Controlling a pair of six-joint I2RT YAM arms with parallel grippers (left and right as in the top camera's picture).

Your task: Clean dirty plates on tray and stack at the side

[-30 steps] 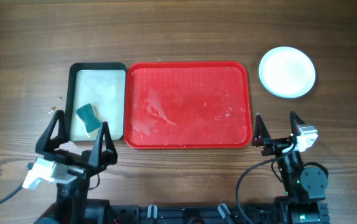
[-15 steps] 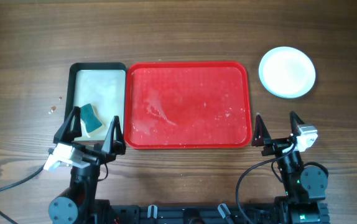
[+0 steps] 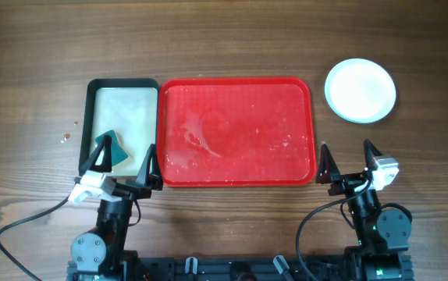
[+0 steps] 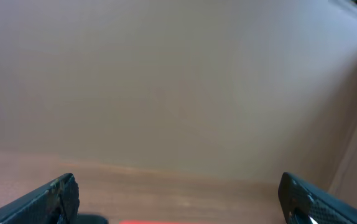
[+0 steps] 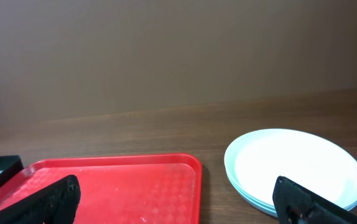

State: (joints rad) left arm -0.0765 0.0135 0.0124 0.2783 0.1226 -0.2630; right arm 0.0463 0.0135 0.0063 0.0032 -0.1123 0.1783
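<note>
1. Two grippers are found nearest the robot's base. The left gripper (image 3: 128, 148) is spread wide and holds nothing, poised over the near edge of the black-rimmed tray (image 3: 122, 84), just beside the sponge (image 3: 118, 154). The right gripper (image 3: 346, 147) is likewise spread wide and empty, above the bare table (image 3: 37, 47) off the near right corner of the red tray.
2. Further out, the tray (image 3: 236, 94) is seen in the middle of the table. No plates are carried on it, only pale smears.
3. Farthest right, the plates (image 3: 360, 90) are stacked on the table, apart from the tray's right rim. A white one is on top, and turquoise rims are seen beneath in the right wrist view.
4. The stacking is judged done. No grasp is called for next, only that both arms be parked clear of the stack.
</note>
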